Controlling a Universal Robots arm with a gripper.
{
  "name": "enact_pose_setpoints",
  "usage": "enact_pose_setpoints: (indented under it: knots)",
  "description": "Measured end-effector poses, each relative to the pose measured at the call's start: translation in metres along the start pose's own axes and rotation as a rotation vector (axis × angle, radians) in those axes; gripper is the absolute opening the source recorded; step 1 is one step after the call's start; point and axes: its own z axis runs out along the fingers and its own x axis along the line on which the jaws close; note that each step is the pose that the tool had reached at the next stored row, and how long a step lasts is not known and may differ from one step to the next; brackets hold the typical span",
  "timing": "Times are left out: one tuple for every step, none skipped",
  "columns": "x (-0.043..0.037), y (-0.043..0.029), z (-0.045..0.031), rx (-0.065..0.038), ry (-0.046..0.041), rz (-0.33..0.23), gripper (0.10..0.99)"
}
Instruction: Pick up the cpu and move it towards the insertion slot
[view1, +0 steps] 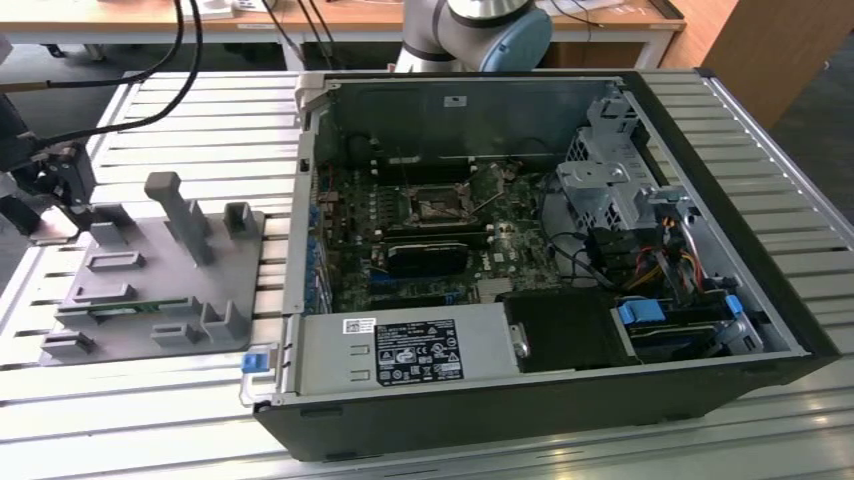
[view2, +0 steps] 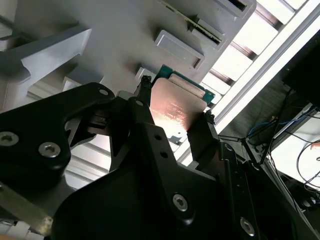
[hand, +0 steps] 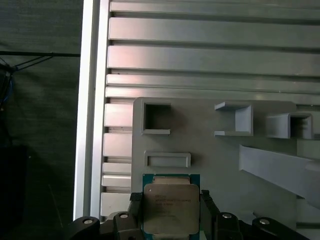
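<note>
The cpu (hand: 170, 207) is a thin square chip with a silvery top and a green rim, seen in both wrist views (view2: 176, 111). My gripper (hand: 170, 204) is shut on it, one black finger (view2: 144, 97) against each of two opposite edges. The chip is held up above the edge of the grey holder plate (hand: 210, 150), clear of it. In the exterior view my gripper (view1: 48, 185) is at the far left, by the plate's (view1: 147, 275) left corner. The insertion slot (view1: 438, 208), a shiny-framed square socket, lies inside the open computer case, well to the right of the gripper.
The grey plate carries raised posts (view1: 180, 215) and pockets, and a green memory stick (view1: 127, 308) lies in one. The open black case (view1: 747, 330) has tall walls around the board. A black rectangular block (view1: 427, 258) sits just in front of the socket. Cables (view1: 120, 110) trail over the slatted table.
</note>
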Motion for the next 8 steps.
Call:
enact_pose_setpoints:
  knots:
    - [0.0, 0.0001, -0.0013, 0.0, 0.0, 0.0, 0.541]
    - [0.0, 0.0001, -0.0029, 0.0, -0.0001, 0.0, 0.541]
    - [-0.0001, 0.0002, -0.0046, 0.0, 0.0, 0.0, 0.541]
    - [0.0, 0.0003, -0.0063, 0.0, 0.0, 0.0, 0.541]
    - [0.0, 0.0003, -0.0079, 0.0, 0.0001, 0.0, 0.541]
    - [-0.0001, 0.0004, -0.0096, 0.0, 0.0, 0.0, 0.541]
    - [-0.0001, 0.0005, -0.0115, 0.0, 0.0, 0.0, 0.541]
    - [-0.0001, 0.0006, -0.0135, 0.0, 0.0, 0.0, 0.541]
